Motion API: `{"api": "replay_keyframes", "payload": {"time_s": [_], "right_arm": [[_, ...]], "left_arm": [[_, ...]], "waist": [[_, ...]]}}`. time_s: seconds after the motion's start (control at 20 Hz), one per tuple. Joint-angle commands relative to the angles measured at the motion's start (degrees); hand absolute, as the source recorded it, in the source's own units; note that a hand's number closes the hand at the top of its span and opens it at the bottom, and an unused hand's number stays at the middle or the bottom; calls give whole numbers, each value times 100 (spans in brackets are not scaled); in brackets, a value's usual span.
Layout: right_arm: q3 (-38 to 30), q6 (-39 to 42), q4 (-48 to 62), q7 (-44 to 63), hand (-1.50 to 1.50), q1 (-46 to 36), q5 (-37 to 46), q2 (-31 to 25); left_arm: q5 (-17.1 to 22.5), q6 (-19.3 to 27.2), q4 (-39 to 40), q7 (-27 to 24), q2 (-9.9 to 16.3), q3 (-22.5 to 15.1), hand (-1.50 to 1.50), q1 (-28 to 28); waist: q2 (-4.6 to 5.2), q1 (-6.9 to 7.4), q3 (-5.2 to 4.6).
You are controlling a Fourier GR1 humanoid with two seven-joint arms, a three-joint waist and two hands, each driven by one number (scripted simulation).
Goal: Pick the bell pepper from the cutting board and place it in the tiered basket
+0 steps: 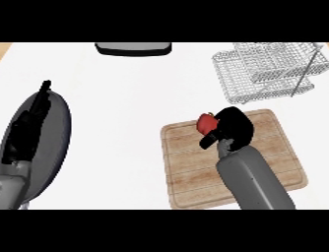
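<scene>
Right hand (229, 129): curling its fingers round the bell pepper (208, 122), over the cutting board (196, 162).
Left hand (31, 125): resting at left, fingers straight, holding nothing.
Handling: likely light, smooth, fairly stiff; gripping across the body is suiting it.
Count: one pepper, one board, one tiered basket (269, 74).

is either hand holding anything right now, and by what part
The right hand is curled round the red bell pepper over the cutting board, gripping its right side; only its left side shows. The left hand holds nothing.
</scene>
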Motion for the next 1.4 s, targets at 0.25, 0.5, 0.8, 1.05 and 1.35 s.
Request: {"api": "replay_keyframes", "payload": {"time_s": [0.25,0.5,0.8,1.05,1.35], "right_arm": [[473,-670,-2,1429,150,-237,-241,69],[1590,-178,18,-180,150,-557,-965,71],[2449,550,-651,-1991,150,-821,-1531,73],[2127,-503,-1733,-1706,150,-928,-1131,74],[1175,-359,-2367,-1704,150,-1825,-538,-258]], "left_arm": [[-172,67,-8,115,-167,-18,0,-81],[-204,-5,-201,246,-210,-48,0,-111],[-207,-33,-189,-17,-155,44,0,159],[-277,57,-470,196,-236,9,0,333],[-358,95,-461,238,-297,43,0,247]], "waist": [[30,-24,28],[55,117,31],[39,68,28],[-1,-53,32],[16,-100,29]]}}
